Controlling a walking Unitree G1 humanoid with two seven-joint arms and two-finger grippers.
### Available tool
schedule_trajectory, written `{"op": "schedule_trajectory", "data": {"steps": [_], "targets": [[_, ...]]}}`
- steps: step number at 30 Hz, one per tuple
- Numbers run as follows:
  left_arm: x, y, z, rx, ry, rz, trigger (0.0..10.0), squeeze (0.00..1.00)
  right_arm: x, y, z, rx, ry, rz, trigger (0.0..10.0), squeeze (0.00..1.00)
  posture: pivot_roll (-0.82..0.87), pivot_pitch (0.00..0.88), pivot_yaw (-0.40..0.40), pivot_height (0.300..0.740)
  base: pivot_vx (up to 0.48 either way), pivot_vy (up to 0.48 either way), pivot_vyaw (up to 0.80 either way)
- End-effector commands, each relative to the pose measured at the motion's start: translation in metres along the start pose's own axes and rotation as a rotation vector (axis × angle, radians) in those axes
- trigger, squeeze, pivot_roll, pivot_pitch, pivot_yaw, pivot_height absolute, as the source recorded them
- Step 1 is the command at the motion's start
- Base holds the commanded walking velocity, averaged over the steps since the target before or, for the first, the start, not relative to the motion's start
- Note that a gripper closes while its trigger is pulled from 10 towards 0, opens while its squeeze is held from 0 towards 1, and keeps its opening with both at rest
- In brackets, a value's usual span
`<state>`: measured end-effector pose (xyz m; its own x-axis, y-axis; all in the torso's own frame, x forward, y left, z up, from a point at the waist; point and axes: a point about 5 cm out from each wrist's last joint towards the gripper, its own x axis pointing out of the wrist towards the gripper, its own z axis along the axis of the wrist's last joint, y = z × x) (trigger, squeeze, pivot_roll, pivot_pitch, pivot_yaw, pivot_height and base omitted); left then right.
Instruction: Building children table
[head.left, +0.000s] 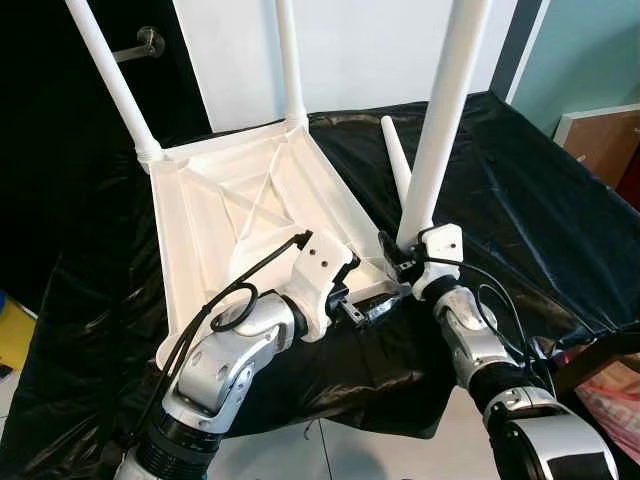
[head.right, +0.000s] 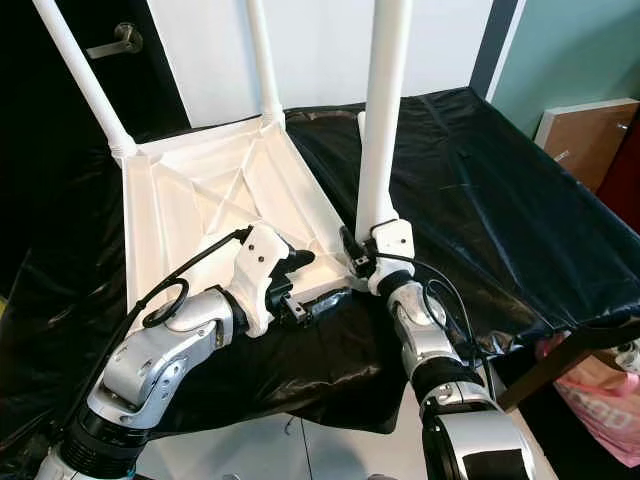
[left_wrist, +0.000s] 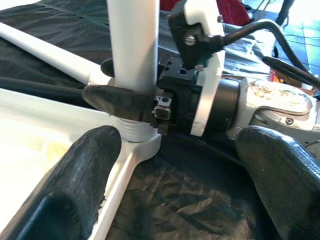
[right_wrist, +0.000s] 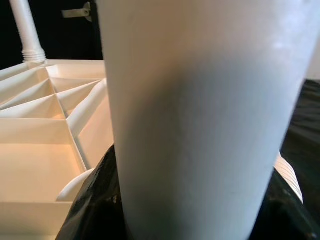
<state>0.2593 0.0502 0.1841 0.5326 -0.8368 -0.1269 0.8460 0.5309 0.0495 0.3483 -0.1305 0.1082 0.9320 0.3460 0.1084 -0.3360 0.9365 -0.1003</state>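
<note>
The right gripper (head.left: 403, 254) is clamped round the base of a white table leg (head.left: 443, 120). Its black fingers (left_wrist: 117, 102) close on the leg just above the threaded collar where the leg meets the corner of the upturned white tabletop (head.left: 240, 215). From that grip the leg rises straight up and away from the gripper, slightly tilted. In the right wrist view the leg's shaft (right_wrist: 200, 115) stands directly between the dark pads, touching both.

The left gripper (head.left: 372, 305) sits just beside the right one, on the near side of the same corner. Its two thick black fingers (left_wrist: 75, 185) are spread wide apart. One lies over the tabletop's ribbed underside by the corner socket; the other hangs over the black cloth (head.left: 520, 200) beyond the edge. Nothing lies between them, though whether the nearer finger actually touches the tabletop rim is hard to judge from this angle.

The tabletop lies underside up, stretching away from both grippers and to the left of them. Its near right corner sits directly under the right gripper. Two more legs are already fitted: one at the far left corner (head.left: 112, 80), well away from the left gripper, and one at the far corner (head.left: 290, 65) straight beyond it. A fourth leg (head.left: 397, 160) lies loose on the cloth, just behind the held leg and beyond the right gripper.
</note>
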Motion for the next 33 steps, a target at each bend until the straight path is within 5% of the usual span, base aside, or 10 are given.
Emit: {"op": "schedule_trajectory", "data": {"steps": [1,13,33], "targets": [[-0.001,-0.002,0.004,0.007,-0.008,-0.015,10.0,0.0,-0.021,0.011,-0.047,0.087,0.287,0.0,10.0,0.0,-0.06,0.082,0.05,0.74,0.0,0.0,0.0],[0.0,-0.002,0.004,0.004,-0.015,-0.002,10.0,0.0,-0.012,0.005,-0.039,0.147,0.333,-0.053,10.0,0.0,-0.06,0.083,0.036,0.74,0.0,0.0,0.0],[0.001,-0.002,0.003,-0.002,-0.024,0.01,10.0,0.0,-0.036,0.028,-0.044,0.076,0.269,0.01,10.0,0.0,-0.07,0.084,0.02,0.74,0.0,0.0,0.0]]}}
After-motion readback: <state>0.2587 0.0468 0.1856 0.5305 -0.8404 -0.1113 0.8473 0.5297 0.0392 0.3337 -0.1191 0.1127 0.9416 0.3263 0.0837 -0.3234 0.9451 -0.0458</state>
